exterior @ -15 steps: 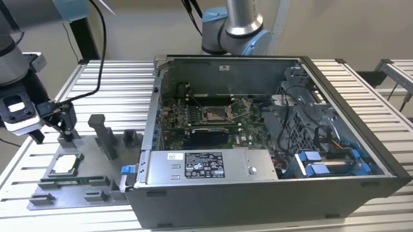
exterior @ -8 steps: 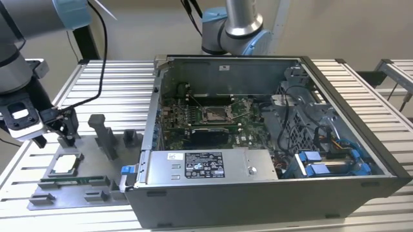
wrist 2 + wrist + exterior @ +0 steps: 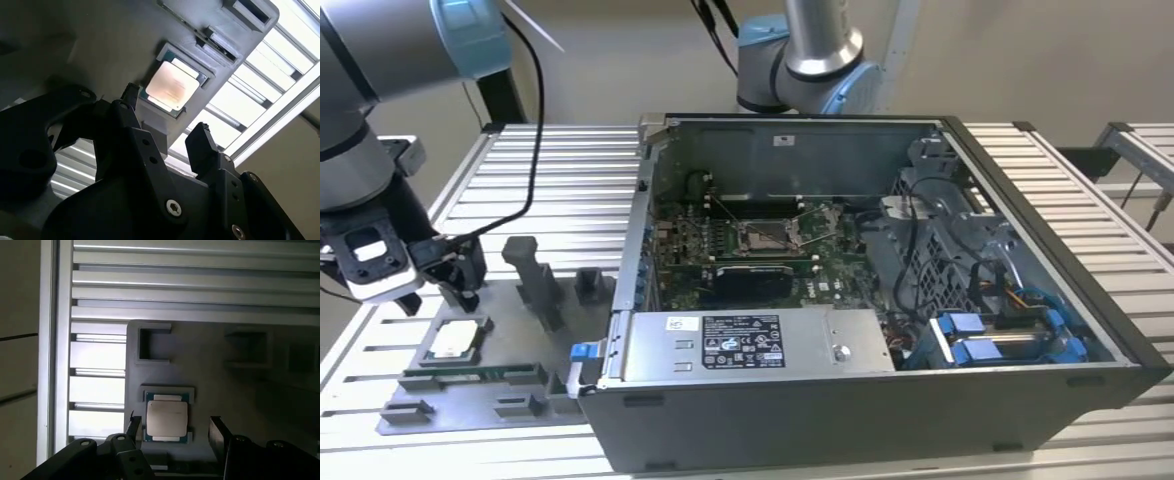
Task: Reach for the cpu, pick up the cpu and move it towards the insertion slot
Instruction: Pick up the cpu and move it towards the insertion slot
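Your computer case (image 3: 881, 300) lies open, well apart from the chip. On the gray tray (image 3: 454, 410), upright posts (image 3: 534, 275) stand between them, and I judge a low carry could snag there. Your gripper (image 3: 440, 295) hangs over the cpu (image 3: 458, 340), jaws wide and empty. The cpu lies in its tray pocket, so an off-centre descent could strike the rim.

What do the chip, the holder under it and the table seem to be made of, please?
The chip has a pale, satin metal-looking lid that catches light, over a green board rim. The holder looks like matte grey plastic: dull, no glare. The table looks like ribbed aluminium, silvery with bright sheen.
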`<control>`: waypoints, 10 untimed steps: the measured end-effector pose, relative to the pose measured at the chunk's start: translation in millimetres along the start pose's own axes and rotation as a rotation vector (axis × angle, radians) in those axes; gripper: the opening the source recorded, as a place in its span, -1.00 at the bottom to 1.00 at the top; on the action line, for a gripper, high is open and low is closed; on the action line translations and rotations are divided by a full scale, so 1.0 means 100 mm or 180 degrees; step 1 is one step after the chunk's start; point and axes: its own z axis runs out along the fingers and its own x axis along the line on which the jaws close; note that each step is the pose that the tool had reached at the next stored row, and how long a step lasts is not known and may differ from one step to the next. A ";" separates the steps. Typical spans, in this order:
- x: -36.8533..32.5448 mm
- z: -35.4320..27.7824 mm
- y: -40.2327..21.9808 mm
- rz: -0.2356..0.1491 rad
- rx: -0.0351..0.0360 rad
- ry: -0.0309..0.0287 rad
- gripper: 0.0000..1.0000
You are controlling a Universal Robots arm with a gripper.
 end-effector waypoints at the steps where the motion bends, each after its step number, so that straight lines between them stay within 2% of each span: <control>1: 0.001 0.016 -0.002 0.0000 0.0000 -0.0001 1.00; 10: 0.008 0.151 -0.018 0.0000 0.0000 -0.0006 1.00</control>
